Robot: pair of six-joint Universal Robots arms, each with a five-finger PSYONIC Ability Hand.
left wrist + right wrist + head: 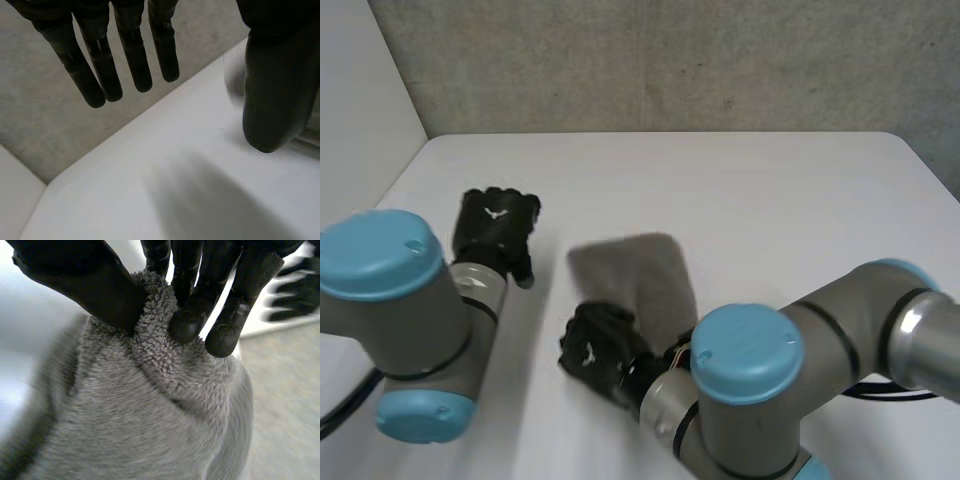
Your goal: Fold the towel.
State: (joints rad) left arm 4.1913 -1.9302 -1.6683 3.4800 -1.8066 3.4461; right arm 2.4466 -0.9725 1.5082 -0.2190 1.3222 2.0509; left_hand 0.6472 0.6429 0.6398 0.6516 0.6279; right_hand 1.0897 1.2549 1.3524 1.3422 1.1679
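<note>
A small grey towel [638, 272] hangs mostly spread out from my right hand, near the middle of the white table [750, 190]. My right hand [598, 345] is at the towel's near edge, and its thumb and fingers [192, 315] pinch a fold of the fluffy grey towel [150, 405], lifting it. My left hand [497, 225] hovers over the bare table left of the towel, apart from it. Its fingers [107, 65] hang straight and relaxed above the table [150, 165], holding nothing.
The table's far edge [660, 133] meets a grey wall. A white surface [360, 110] rises at the far left. Bare table lies right of and beyond the towel. The other hand's fingers [295, 292] appear past the towel in the right wrist view.
</note>
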